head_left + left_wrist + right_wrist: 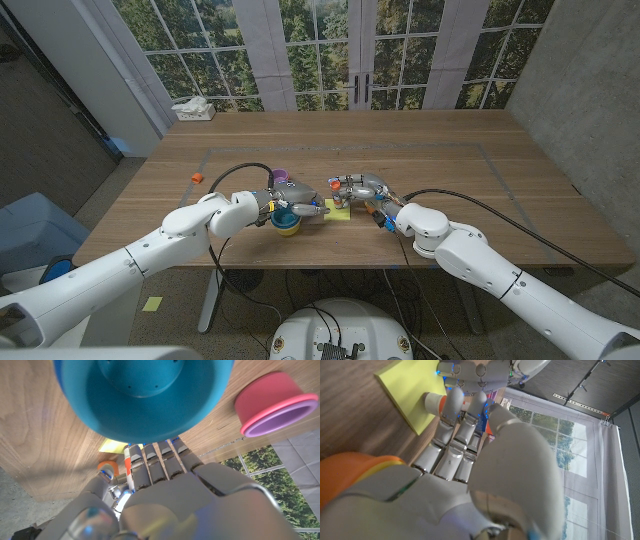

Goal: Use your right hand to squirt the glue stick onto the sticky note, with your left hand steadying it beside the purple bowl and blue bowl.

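Note:
A yellow sticky note (339, 210) lies on the table just right of the blue bowl (287, 222), with the purple bowl (281, 176) behind. My right hand (362, 189) grips the glue stick (335, 185), white with an orange end, and its tip sits over the note (410, 391). The stick (433, 402) shows between my right hand's fingers (454, 407). My left hand (297, 209) reaches past the blue bowl (145, 395), fingers straight, with fingertips at the note's near edge (112, 446). It holds nothing. The purple bowl (276, 406) stands beside it.
A small orange block (197, 177) lies at the left of the table. A tissue box (193, 110) stands at the far left corner. Taped lines mark a rectangle on the wood, and windows stand behind the table.

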`<state>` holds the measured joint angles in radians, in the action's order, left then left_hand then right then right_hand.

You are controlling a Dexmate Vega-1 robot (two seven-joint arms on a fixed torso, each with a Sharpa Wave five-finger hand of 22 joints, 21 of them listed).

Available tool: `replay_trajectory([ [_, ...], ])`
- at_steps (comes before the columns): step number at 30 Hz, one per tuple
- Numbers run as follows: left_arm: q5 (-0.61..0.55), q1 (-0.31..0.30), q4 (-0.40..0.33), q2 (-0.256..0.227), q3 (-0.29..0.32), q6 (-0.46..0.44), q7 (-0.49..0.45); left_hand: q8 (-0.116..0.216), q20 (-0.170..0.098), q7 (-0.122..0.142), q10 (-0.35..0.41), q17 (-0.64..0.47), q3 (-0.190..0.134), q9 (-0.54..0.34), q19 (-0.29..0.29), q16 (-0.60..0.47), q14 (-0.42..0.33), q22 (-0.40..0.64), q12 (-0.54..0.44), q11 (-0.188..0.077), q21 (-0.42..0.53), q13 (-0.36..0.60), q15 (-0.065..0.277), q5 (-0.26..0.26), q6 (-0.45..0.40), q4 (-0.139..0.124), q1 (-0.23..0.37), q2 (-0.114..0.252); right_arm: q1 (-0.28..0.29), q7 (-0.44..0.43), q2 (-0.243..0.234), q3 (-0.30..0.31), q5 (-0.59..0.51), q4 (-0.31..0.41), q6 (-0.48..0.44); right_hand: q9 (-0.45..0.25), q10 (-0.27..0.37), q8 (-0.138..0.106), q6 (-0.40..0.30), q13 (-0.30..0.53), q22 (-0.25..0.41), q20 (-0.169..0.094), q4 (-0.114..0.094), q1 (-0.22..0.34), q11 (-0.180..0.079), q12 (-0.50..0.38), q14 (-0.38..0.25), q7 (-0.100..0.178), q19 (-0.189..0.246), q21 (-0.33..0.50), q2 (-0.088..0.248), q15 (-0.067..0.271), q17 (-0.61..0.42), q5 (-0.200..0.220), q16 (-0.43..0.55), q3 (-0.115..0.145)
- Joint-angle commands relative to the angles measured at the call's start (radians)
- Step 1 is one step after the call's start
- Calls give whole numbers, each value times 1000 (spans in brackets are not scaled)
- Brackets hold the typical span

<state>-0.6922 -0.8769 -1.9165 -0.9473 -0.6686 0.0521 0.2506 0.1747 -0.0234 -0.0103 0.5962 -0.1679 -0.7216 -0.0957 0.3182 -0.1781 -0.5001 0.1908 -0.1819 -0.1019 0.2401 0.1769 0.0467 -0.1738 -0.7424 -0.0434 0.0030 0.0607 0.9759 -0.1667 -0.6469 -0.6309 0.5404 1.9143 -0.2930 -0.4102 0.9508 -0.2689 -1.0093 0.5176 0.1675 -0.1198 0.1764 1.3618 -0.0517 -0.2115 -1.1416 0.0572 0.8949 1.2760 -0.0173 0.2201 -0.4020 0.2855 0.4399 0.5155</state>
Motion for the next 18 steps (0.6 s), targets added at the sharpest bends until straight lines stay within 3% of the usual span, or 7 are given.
replay_trajectory([
  [1, -3, 2, -2, 4, -2, -4, 0, 4, 5, -17, -6, -2, 0, -79, -3, 2, 7, 3, -1, -1, -1, 2, 105, 0, -15, -1, 0, -5, -10, -8, -24, 5, 30, 31, -105, -4, 49, -2, -129, 0, 2, -93, -1, -1, 48, -2, 1, -118, 2, -1, -3, 4, -2, 8, 0, 6],
  [18, -19, 4, -18, 14, -9, -30, 13, 3, 7, -15, -17, -2, 3, -79, -6, 2, 13, 3, 1, 0, -3, 2, 105, 0, -5, -2, 1, -7, -14, 73, -90, 31, 136, 71, -169, -14, 60, -3, -130, 5, 3, -93, -1, 0, 58, -7, -10, -122, 9, 0, 0, 3, -3, 10, 3, 11],
])
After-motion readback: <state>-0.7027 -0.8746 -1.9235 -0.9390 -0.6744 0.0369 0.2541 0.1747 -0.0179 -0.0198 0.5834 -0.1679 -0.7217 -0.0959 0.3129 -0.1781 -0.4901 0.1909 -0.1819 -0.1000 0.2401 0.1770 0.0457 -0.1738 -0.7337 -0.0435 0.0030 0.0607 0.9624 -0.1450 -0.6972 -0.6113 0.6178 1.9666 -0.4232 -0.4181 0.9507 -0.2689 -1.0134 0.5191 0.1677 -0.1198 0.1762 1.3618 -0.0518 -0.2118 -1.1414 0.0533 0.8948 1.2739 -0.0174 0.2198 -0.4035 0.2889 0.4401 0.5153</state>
